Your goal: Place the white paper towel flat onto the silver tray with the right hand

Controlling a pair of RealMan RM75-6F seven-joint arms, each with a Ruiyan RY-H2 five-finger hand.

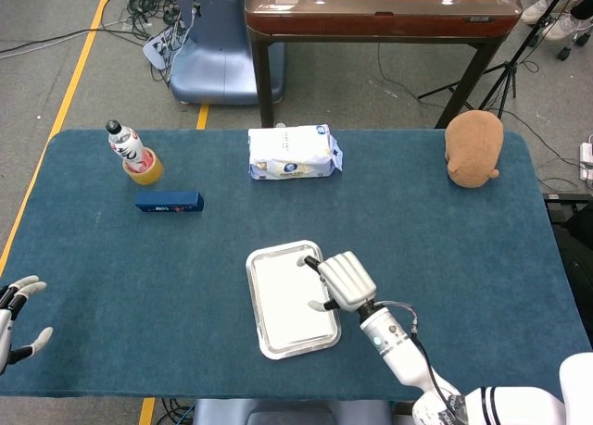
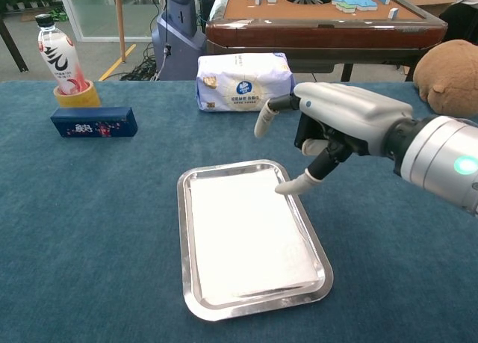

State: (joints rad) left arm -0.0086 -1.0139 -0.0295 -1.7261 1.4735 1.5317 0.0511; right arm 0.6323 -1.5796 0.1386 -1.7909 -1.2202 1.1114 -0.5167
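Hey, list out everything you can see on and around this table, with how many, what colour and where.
Paper towel: one, white, lying flat inside the tray.
Tray: one, silver, near-centre of the table.
Tissue pack: one, white with blue print, far centre.
Bottle: one, clear with red-and-white label, standing in the tape roll, far left.
Tape roll: one, yellow, far left.
Box: one, dark blue, in front of the bottle.
Plush toy: one, brown, far right.
Table: one, blue cloth top.
Wooden table: one, brown, behind.
Right hand: open, above the tray's right edge.
Left hand: open, near-left table edge.
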